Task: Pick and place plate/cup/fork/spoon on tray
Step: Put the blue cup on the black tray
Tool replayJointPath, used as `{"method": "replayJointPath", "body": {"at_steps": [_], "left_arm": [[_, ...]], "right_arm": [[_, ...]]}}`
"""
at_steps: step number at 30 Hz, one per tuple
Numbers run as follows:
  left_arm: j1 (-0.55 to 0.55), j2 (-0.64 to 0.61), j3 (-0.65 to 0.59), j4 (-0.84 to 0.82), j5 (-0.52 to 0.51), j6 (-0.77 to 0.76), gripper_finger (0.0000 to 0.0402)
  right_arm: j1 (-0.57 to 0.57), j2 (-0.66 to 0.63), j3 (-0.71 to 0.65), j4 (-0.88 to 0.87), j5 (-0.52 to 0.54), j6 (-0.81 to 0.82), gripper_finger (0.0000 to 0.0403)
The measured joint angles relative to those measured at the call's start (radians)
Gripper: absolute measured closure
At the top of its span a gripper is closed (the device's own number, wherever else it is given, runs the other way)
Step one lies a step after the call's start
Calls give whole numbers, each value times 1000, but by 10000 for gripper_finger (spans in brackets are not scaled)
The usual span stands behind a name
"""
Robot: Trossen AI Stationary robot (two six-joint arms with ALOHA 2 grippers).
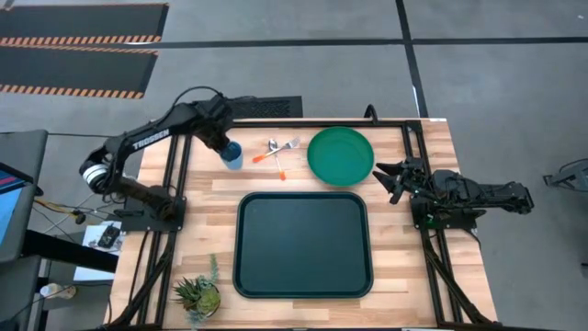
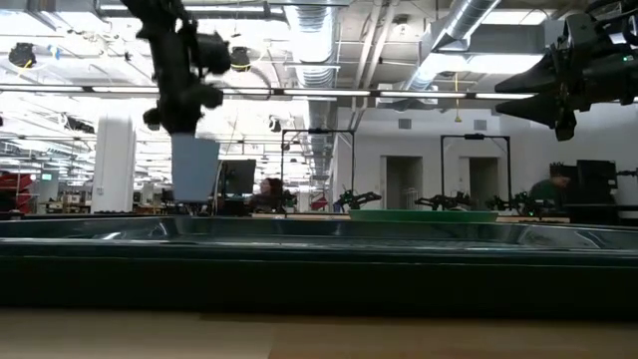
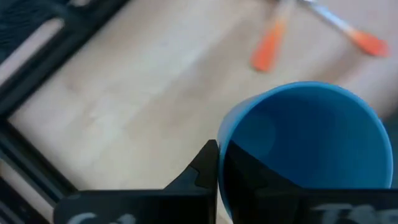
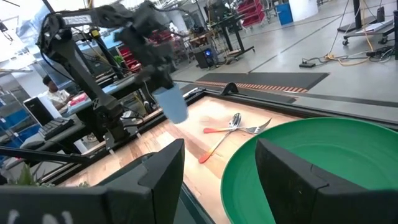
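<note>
My left gripper (image 1: 223, 144) is shut on the light-blue cup (image 1: 232, 154) at the table's far left; the cup also shows in the low view (image 2: 194, 170). The orange-handled fork (image 1: 276, 151) and spoon (image 1: 277, 158) lie crossed on the table between the cup and the green plate (image 1: 340, 154). The dark-green tray (image 1: 303, 198) lies flat at the table's middle. My right gripper (image 1: 390, 176) is open and empty just right of the plate, whose rim lies below its fingers in the right wrist view (image 4: 311, 162). My left gripper holds the cup by its wall at the rim (image 3: 225, 134), one finger (image 3: 202, 171) outside and the other inside the cup. The fingers come from above, pointing down. The cup hangs upright below them (image 2: 194, 194), a little clear of the table.
A small potted plant (image 1: 197, 294) stands at the near left corner. Black frame rails (image 1: 175, 184) run along both sides of the table. Bare wood lies between the tray and the far row of things.
</note>
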Motion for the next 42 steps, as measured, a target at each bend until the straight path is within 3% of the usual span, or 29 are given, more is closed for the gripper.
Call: {"method": "replayJointPath", "body": {"at_steps": [9,14,17,28,42], "left_arm": [[-393,-121,37,-54,6,-249,401],[-616,-101,16,31,-41,-372,401],[-691,-47,13,32,-76,-401,401],[-722,143,12,87,-179,-355,401],[-645,156,-65,147,-135,-324,401]], "right_arm": [[0,0,0,-4,0,16,182],[0,0,0,-4,0,17,182],[0,0,0,-4,1,17,182],[0,0,0,-27,0,30,182],[0,0,0,-46,0,30,182]]}}
